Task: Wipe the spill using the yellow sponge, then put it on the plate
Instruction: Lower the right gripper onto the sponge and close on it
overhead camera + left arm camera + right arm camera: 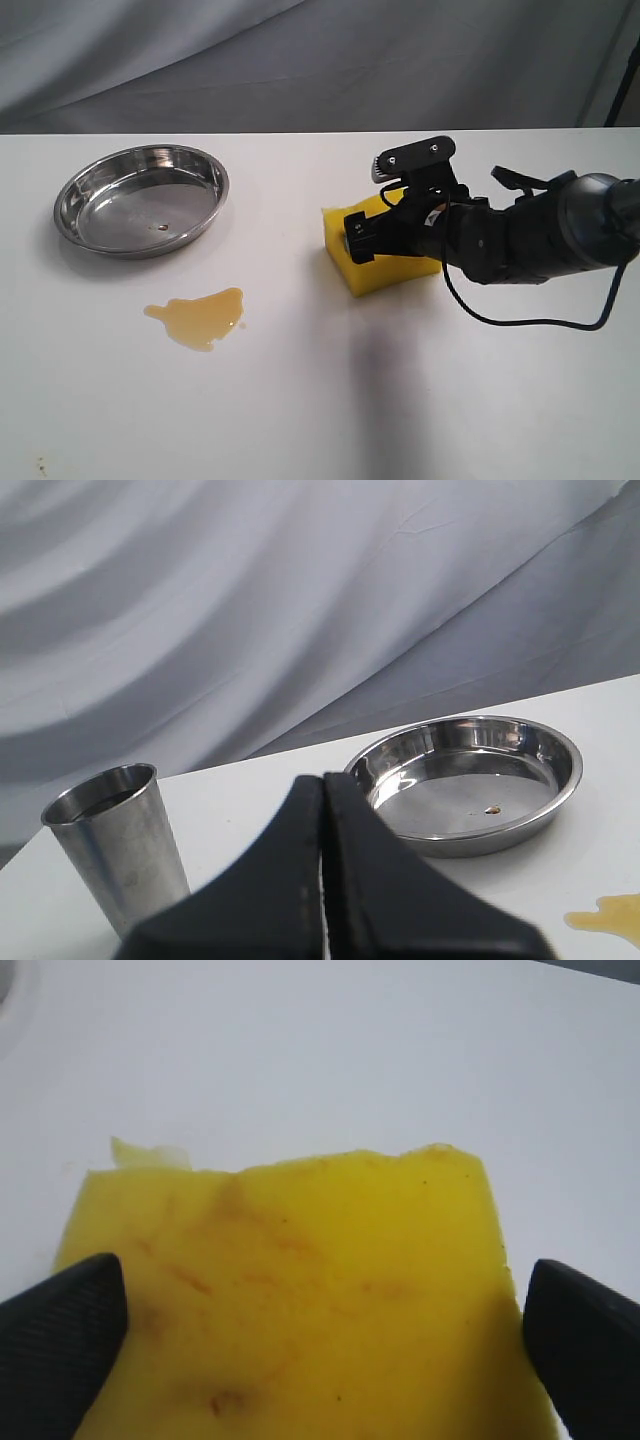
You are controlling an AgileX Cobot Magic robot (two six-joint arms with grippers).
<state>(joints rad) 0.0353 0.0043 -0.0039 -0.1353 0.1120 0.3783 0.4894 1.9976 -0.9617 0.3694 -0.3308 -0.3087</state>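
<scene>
**Sponge flanked, spill unwiped**

The white tabletop (300, 420) carries everything. The plate (120, 220) sits at the left of the exterior view (a brown speck lies in it). The yellow sponge (385, 272) rests flat well to its right. The right pincer (322, 1330) is released wide, one finger at each side of the sponge. The spill (198, 318) pools near the plate, apart from the sponge. The left pincer (323, 810) is clenched on nothing. A steel cup (115, 845) stands upright.

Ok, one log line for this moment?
phase: pre-grasp | right jaws: open, astride yellow sponge | left jaws: shut | spill: unwiped | plate: no sponge
</scene>
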